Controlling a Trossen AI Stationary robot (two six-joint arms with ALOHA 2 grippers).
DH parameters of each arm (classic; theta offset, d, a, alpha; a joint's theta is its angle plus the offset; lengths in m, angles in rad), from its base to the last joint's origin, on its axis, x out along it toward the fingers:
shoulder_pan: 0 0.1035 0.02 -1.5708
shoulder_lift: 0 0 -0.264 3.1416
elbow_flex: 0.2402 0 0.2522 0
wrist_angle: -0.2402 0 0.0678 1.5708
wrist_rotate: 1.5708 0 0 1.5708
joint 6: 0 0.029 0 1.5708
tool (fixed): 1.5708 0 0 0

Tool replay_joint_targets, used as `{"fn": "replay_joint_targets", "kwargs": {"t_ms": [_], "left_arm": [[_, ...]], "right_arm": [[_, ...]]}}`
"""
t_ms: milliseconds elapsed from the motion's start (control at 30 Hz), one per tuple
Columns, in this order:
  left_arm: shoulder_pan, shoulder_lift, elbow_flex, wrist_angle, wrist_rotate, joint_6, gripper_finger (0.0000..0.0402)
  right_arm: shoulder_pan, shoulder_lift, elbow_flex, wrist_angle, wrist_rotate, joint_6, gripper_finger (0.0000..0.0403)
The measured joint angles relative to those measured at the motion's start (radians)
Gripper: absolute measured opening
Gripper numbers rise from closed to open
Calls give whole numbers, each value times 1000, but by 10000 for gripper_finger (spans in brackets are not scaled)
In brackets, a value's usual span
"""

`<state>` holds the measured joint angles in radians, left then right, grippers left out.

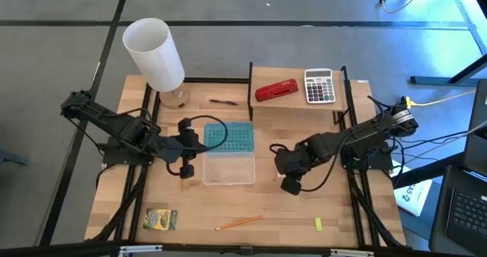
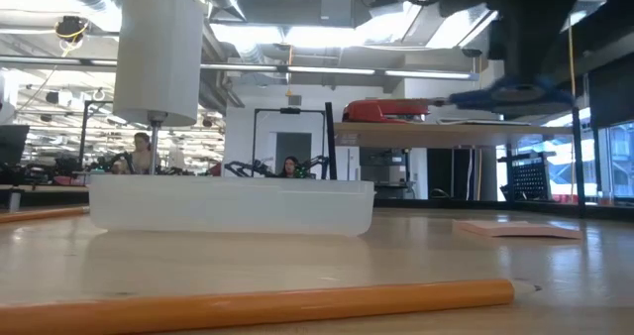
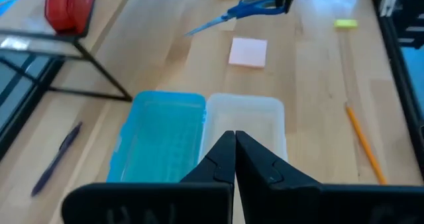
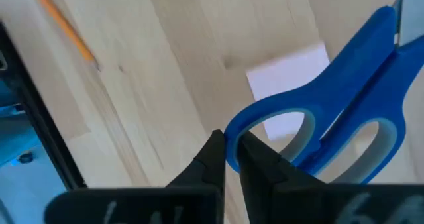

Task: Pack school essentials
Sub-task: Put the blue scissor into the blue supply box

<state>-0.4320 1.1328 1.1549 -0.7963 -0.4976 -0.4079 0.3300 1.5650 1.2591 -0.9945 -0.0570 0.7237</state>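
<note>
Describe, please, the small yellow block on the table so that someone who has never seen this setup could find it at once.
Start at the clear plastic box with the blue lid lying open in the middle of the wooden table, then go to the table's front edge on the right arm's side. The small yellow block lies there alone, right of the orange pencil; it is short and stubby, whereas the pencil is long and thin.

Table [image 1: 228, 204] is pale wood with visible grain, pretty matt. Clear box [image 1: 228, 168] looks like frosted plastic, its blue lid [image 1: 228, 137] see-through plastic too. Scissors handles [image 4: 344, 111] are smooth glossy blue plastic. Pink sticky-note pad [image 3: 248, 52] is matt paper, stapler [image 1: 276, 90] shiny red.
</note>
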Motion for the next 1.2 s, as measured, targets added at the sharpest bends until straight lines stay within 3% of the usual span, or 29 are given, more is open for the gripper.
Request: {"fn": "replay_joint_targets", "kwargs": {"t_ms": [367, 900, 1200], "left_arm": [[0, 0, 0, -33, -10, -36, 0], [-34, -30, 0, -34, -8, -37, 0], [-80, -74, 0, -68, -7, -57, 0]], "right_arm": [[-67, 34, 68, 68, 14, -188, 27], [-131, 404, 558, -102, 12, -609, 27], [-134, 537, 622, -100, 8, -683, 27]]}}
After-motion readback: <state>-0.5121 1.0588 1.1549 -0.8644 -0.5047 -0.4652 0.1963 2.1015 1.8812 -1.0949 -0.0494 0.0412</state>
